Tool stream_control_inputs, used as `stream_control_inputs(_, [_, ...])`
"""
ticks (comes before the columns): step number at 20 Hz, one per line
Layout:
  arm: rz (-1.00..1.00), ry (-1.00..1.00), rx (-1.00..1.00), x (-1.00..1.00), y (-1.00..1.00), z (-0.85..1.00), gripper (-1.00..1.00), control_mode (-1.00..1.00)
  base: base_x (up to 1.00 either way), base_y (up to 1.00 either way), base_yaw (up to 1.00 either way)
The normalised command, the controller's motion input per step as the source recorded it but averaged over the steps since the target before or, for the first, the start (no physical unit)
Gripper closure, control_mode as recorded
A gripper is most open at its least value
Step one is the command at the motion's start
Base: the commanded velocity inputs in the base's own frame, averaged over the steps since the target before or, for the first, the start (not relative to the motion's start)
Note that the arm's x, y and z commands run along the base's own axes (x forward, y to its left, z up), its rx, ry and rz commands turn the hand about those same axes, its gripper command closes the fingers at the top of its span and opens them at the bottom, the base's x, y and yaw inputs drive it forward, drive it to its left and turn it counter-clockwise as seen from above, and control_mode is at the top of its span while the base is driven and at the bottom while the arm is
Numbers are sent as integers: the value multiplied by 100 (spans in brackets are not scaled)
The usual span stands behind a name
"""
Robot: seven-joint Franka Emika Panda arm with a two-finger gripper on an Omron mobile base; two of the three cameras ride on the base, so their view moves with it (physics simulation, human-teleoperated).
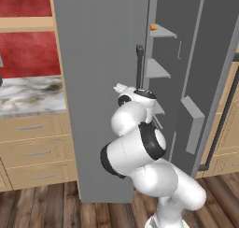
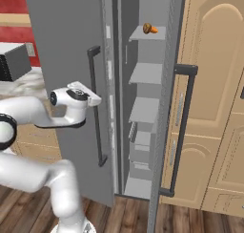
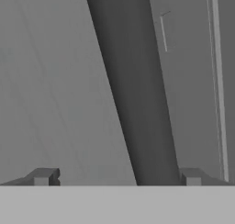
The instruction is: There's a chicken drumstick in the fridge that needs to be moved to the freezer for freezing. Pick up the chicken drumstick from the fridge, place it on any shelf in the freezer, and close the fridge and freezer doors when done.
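Note:
The chicken drumstick (image 2: 150, 28) (image 1: 153, 27), orange-brown, lies on the top shelf (image 2: 147, 35) (image 1: 164, 32) of the narrow freezer (image 2: 143, 108). The freezer door (image 1: 210, 59) (image 2: 164, 132) stands wide open at the right. The broad fridge door (image 1: 98, 82) (image 2: 66, 46) is swung in close to the unit and hides the fridge inside. My gripper (image 2: 96, 100) (image 3: 117, 176) is open at that door's long vertical handle (image 2: 95, 122) (image 1: 139, 63). In the hand view the dark handle (image 3: 137, 90) runs between my fingertips, nearer the right one (image 3: 190, 176), and nothing is held.
A marble counter (image 1: 28, 94) over wooden drawers (image 1: 37, 152) lies left of the unit. Tall tan cabinet doors (image 2: 214, 108) stand right of it, just behind the open freezer door's handle (image 2: 183, 127). A dark appliance (image 2: 14, 60) sits on the counter.

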Motion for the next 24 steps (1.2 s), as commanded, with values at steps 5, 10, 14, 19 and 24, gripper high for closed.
stream_control_inputs(5, [2,3,1,68,-15,0,-100,-100,0,0,0])
stream_control_inputs(10, [7,0,2,63,-25,0,-100,-100,0,0,0])
stream_control_inputs(14, [7,1,2,67,-21,0,-100,-100,0,0,0])
stream_control_inputs(19, [4,6,0,44,-13,5,-100,-100,0,0,0])
stream_control_inputs(24, [0,-4,0,-20,-2,41,-100,-100,0,0,0])
